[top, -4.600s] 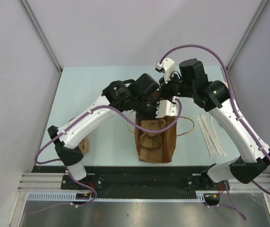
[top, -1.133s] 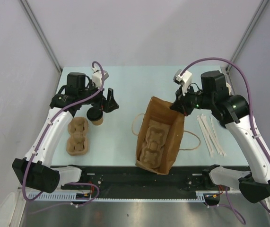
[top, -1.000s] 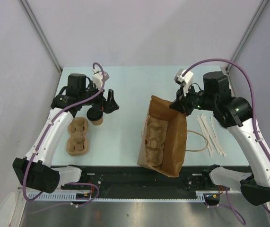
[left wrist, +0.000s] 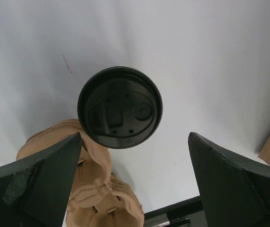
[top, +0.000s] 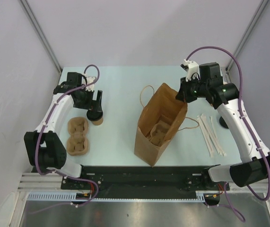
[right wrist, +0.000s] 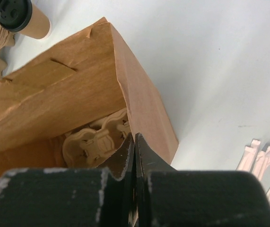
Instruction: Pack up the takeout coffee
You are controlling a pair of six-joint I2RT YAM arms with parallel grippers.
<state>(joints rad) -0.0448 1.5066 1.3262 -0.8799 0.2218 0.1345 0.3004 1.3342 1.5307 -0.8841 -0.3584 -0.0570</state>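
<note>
Our left gripper (left wrist: 135,139) has its jaws spread as wide as they go and holds nothing. The takeout coffee (left wrist: 119,107) stands upright on the table (top: 125,85), straight ahead of the gap between those jaws, its black lid facing the wrist camera. We cannot tell from either view whether a finger touches the cup. Just past our left finger (left wrist: 49,179), beside the cup, lies a moulded pulp cup carrier (left wrist: 92,189).

Our right gripper (right wrist: 134,142) has its jaws pressed together on the top edge of the brown paper bag (right wrist: 78,90), pinching the paper at the rim. The bag stands open-mouthed and tilted. Directly below these jaws, inside the bag, sits a second pulp carrier (right wrist: 94,142). Outside the bag, off to the jaws' right, a few pale stirrers (right wrist: 255,156) lie on the table. The coffee is well apart from the bag, beyond its far wall as seen from the right jaws.
</note>
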